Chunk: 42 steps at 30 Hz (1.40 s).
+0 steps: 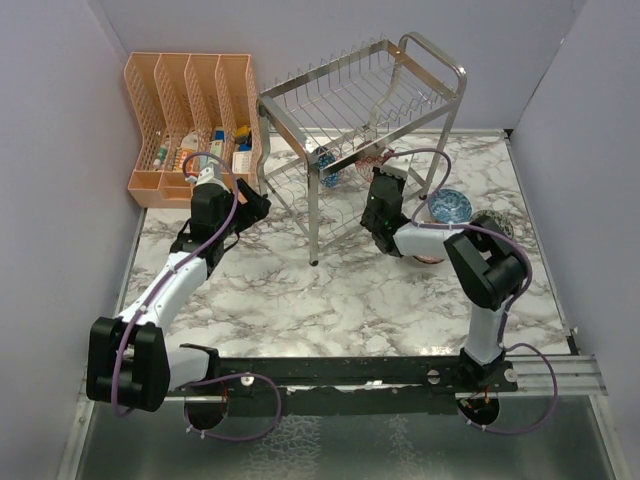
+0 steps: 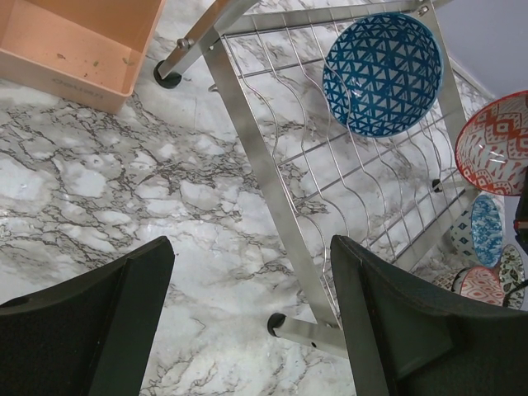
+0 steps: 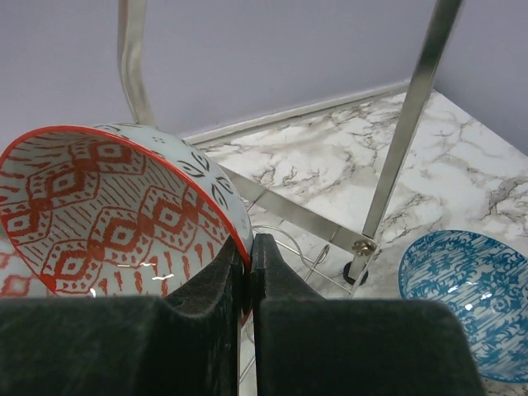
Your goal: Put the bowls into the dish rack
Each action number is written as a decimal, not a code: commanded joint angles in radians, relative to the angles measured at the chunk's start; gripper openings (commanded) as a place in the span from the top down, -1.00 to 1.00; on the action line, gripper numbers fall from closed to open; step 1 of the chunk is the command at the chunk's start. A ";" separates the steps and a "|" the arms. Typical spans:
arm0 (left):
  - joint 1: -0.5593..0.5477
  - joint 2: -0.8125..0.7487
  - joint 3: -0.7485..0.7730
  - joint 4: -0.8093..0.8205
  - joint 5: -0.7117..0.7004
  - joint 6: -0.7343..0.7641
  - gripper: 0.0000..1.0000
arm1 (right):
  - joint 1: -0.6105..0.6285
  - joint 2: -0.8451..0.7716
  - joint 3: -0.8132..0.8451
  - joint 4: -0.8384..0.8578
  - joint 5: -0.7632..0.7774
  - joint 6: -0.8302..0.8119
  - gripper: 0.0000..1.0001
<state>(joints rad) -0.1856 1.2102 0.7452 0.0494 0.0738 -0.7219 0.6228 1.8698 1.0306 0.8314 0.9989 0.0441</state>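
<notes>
The silver wire dish rack [image 1: 360,105] stands at the back middle. A blue bowl [image 1: 327,160] stands on edge in its lower tier, and shows in the left wrist view [image 2: 381,73]. My right gripper [image 1: 384,183] is shut on the rim of a red-patterned bowl [image 3: 107,206] and holds it at the rack's right end, over the lower tier [image 1: 372,158]. My left gripper [image 1: 255,205] is open and empty, well above the table at the rack's front left leg [image 2: 305,330]. A blue bowl [image 1: 449,206], a greyish bowl [image 1: 497,222] and a red bowl [image 1: 430,258] lie on the table to the right.
The orange slotted organiser [image 1: 190,110] with small bottles stands at the back left, its corner showing in the left wrist view [image 2: 74,41]. The rack's upright leg [image 3: 408,124] stands close to the right of my right gripper. Walls enclose the marble table [image 1: 330,300].
</notes>
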 commanded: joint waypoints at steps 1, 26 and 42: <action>-0.003 0.011 0.022 0.011 0.001 0.015 -0.59 | -0.017 0.091 0.060 0.250 0.051 -0.126 0.98; -0.003 0.041 0.017 0.033 0.012 0.014 -0.59 | -0.083 0.400 0.420 0.221 -0.022 -0.216 0.98; -0.003 0.043 0.019 0.038 0.017 0.014 -0.59 | -0.063 0.477 0.521 0.123 -0.119 -0.239 0.98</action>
<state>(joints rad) -0.1856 1.2514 0.7452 0.0593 0.0784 -0.7219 0.5434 2.3154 1.5002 0.9306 0.9321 -0.1772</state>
